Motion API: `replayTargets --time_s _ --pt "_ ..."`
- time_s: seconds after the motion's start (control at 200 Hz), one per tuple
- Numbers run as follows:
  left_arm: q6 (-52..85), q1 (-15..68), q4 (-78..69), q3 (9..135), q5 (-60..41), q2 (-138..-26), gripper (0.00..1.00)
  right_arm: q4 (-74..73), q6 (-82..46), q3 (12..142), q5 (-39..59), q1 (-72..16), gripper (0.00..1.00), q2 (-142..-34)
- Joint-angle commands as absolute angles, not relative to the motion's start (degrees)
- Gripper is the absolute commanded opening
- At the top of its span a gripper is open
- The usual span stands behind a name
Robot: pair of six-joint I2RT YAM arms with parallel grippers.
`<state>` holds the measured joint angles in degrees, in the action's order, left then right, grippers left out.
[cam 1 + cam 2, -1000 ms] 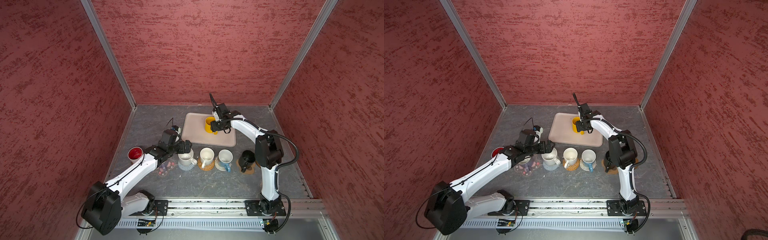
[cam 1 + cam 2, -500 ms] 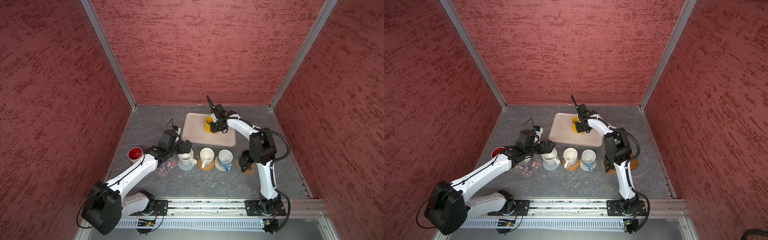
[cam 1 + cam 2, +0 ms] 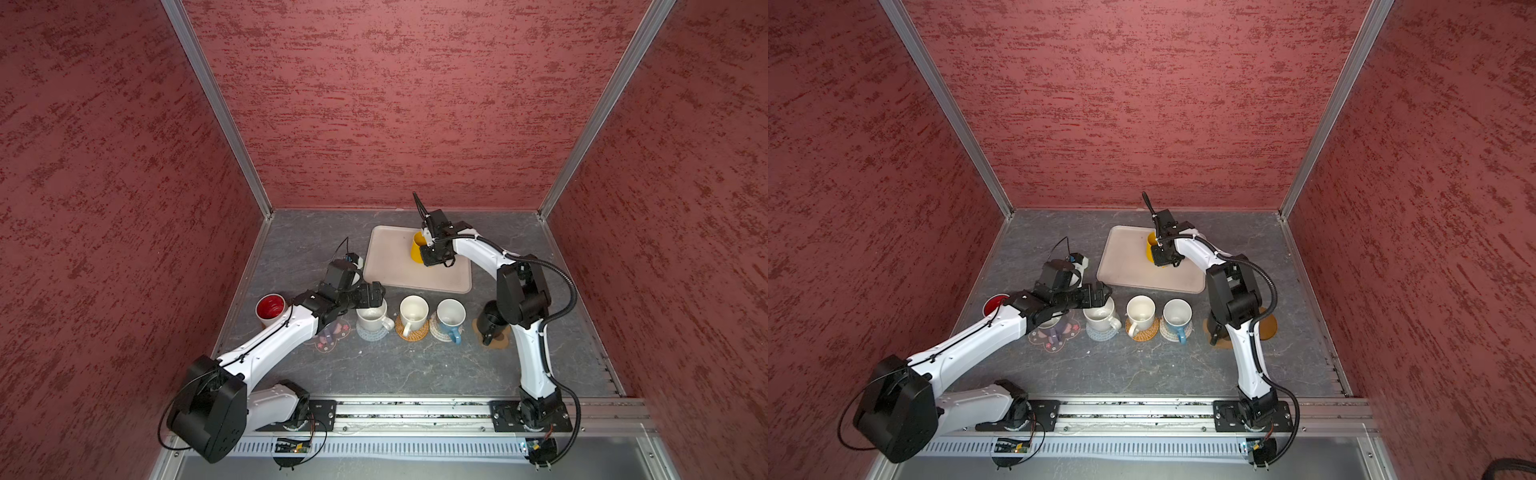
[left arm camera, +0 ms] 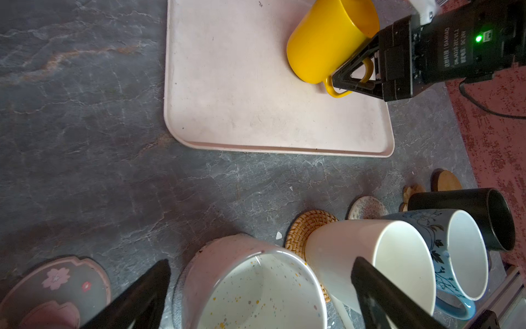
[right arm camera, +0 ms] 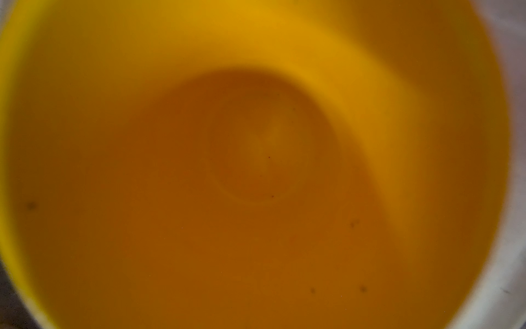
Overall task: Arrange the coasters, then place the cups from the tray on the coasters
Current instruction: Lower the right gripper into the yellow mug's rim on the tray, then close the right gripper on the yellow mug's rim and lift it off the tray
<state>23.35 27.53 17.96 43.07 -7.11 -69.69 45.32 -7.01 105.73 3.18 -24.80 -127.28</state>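
The right gripper (image 4: 341,84) is pinched narrow on the handle of the yellow cup (image 3: 417,248). The cup stands on the tray (image 3: 395,274), above centre frame in both top views, its body left of the jaws. Held by the handle alone, it could swing or slip when lifted. The left gripper (image 4: 257,284) gapes wide and empty above a white cup (image 4: 227,299)

Both top views high, looking down on whole table (image 3: 374,374), left wrist near tray (image 4: 242,114), right wrist inside yellow cup (image 5: 256,171)
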Motion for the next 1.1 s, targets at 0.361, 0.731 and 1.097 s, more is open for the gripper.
replayTargets --time_s 0.361,0.731,1.097 --pt "24.21 28.69 19.59 48.12 -7.50 -70.11 1.00 38.97 -8.64 101.38 -0.17 -24.50 0.00 -118.57" --pt "23.51 32.57 20.39 52.61 -5.60 -73.48 1.00 35.71 -11.95 93.86 -2.87 -23.57 0.00 -108.75" --pt "22.93 34.26 18.63 58.10 -6.39 -79.69 1.00 34.39 -15.13 82.87 -4.67 -20.28 0.00 -97.31"
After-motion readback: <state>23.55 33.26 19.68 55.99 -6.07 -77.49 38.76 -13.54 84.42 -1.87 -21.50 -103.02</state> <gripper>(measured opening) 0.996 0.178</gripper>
